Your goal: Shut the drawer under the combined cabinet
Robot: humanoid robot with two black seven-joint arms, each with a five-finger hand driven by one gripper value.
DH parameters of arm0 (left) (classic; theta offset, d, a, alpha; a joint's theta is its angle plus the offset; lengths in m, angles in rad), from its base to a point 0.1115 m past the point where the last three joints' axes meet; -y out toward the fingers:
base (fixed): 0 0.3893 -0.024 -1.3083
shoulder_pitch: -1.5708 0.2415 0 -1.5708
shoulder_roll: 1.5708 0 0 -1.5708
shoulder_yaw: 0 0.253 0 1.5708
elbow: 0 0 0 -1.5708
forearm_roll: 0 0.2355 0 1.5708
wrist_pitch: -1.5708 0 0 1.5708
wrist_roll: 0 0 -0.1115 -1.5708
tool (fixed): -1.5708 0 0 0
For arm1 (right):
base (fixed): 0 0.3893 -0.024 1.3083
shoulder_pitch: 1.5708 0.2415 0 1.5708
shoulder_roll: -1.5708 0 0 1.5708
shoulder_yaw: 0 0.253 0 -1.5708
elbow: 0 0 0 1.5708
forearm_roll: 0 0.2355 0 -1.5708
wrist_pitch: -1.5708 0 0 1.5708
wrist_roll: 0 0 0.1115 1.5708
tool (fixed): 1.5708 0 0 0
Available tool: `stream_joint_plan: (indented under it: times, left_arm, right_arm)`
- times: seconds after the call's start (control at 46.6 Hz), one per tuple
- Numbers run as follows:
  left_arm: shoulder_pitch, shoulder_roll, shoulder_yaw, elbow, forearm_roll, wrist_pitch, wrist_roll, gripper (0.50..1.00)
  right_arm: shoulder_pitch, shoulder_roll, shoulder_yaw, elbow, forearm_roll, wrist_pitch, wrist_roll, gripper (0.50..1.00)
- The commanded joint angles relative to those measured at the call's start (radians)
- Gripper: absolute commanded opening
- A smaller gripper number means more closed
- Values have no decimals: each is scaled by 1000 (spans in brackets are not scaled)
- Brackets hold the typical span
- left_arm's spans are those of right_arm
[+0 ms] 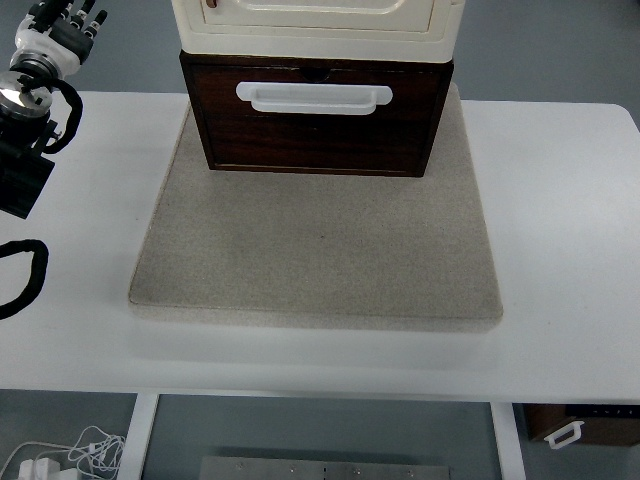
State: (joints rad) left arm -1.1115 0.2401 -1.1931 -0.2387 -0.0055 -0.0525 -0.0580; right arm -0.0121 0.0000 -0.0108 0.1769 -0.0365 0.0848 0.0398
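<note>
A dark brown wooden drawer (318,120) with a white handle (313,96) sits under a cream cabinet (315,25) at the top middle. Its front stands about flush with the cabinet above it. The whole unit rests on a beige mat (320,250). My left hand (62,25) is at the top left corner, far from the drawer, with its fingers relaxed and holding nothing. Its arm (25,130) runs down the left edge. The right arm is out of view.
The mat lies on a white table (570,220). A black cable (25,275) loops at the left edge. Below the table front are white cables (70,455) on the floor and a brown box (585,425) at lower right.
</note>
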Motion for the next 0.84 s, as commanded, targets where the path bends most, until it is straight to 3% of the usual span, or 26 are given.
stream_joint_plan:
  times: [0.0, 0.343, 0.815]
  left_arm:
    - [18, -24, 7, 1, -66, -13, 0, 1000]
    - [27, -61, 7, -7, -86, -158, -33, 1000]
    - [27, -96, 9, -5, -85, -162, -46, 999]
  right_arm:
    - [0, 0, 0, 1, -2, 1, 0, 952]
    - [1, 0, 3, 0, 0, -5, -5, 952]
    - [6, 0, 5, 0, 0, -7, -12, 952]
